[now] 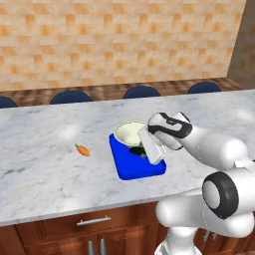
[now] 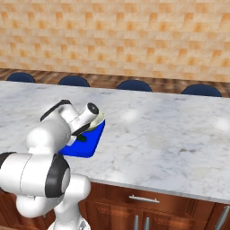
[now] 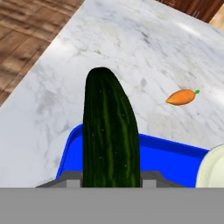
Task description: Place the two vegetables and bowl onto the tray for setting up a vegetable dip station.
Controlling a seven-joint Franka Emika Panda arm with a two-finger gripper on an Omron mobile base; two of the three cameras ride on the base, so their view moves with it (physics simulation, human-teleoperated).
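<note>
Between my fingers, my gripper (image 3: 111, 181) clamps the cucumber (image 3: 110, 131), which juts out ahead of me over the tray (image 3: 166, 153). Just beside me on that tray sits the bowl (image 1: 130, 132), already placed. Farther out, well apart on the counter (image 1: 45, 159), lies the carrot (image 3: 181, 97), not yet moved. My arm bends forward, hand tilted down over the tray.
</note>
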